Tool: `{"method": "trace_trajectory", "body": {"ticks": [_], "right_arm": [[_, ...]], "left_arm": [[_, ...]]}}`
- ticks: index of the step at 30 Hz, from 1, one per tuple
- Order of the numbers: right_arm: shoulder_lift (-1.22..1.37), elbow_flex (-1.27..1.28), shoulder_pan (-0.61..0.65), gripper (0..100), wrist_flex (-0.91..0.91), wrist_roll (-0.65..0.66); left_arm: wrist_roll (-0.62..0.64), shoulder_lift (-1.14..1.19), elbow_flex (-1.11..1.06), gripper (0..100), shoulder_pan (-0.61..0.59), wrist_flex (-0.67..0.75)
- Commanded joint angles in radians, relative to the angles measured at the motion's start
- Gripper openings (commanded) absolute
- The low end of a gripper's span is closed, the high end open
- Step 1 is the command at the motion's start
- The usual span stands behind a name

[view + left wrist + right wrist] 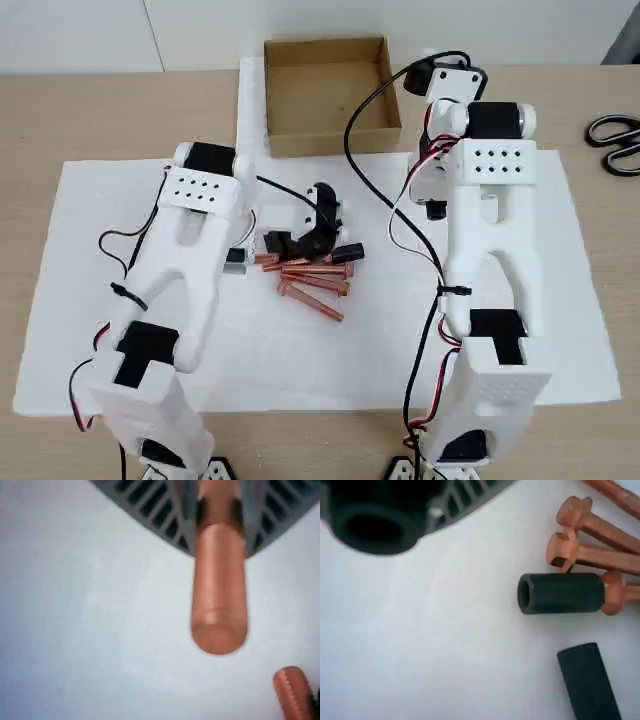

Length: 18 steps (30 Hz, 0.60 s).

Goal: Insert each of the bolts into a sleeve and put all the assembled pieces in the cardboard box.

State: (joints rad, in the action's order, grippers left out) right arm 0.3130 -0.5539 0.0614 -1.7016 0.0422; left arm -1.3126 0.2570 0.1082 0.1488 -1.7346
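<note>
The left pincer (218,505) is clamped on a copper-coloured metal bolt (219,590). The bolt's shank sticks out from between the grey ribbed jaws, its rounded end over the white sheet (90,620). The threaded tip of another copper bolt (294,692) lies close by on that sheet. The right pincer (380,515) grips a black cylindrical sleeve (372,530), whose open bore is turned toward the wrist camera. On the sheet near it, a second black sleeve (560,593) lies on its side with the flanged head of a loose bolt (612,594) touching 1 end. The heads of 2 more flanged bolts (575,512) sit just beside that sleeve, and a third black sleeve (587,680) lies a little apart from it. From the high camera, the pile of copper bolts (315,280) and the loose black sleeves (348,254) rests on the sheet between the 2 white arms, about midway across the worktop. The bolts lie mostly left to right, several of them touching. The open brown cardboard box (330,142) stands at the far edge of the sheet, beyond the pile. A pair of black-handled scissors (615,140) lies at the far right on the light wooden worktop (100,110), off the sheet.
</note>
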Motion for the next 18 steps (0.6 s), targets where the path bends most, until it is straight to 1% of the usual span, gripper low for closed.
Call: {"method": "trace_trajectory", "body": {"ticks": [1, 3, 8, 14, 18], "right_arm": [[-0.064, -0.006, -0.004, 0.4, 0.015, 0.002], [-0.064, -0.006, -0.004, 0.4, 0.015, 0.002], [-0.064, -0.006, -0.004, 0.4, 0.015, 0.002], [-0.064, -0.006, -0.002, 0.4, 0.015, 0.0], [-0.064, -0.006, -0.002, 0.4, 0.013, 0.0]], "left_arm": [[-0.201, -0.049, 0.004, 1, -0.014, -0.018], [-0.249, -0.026, 0.007, 1, -0.017, -0.018], [-0.315, 0.069, 0.024, 1, -0.021, -0.018], [-0.316, 0.183, 0.125, 1, -0.005, -0.017], [-0.293, 0.199, 0.157, 1, -0.003, -0.017]]}}
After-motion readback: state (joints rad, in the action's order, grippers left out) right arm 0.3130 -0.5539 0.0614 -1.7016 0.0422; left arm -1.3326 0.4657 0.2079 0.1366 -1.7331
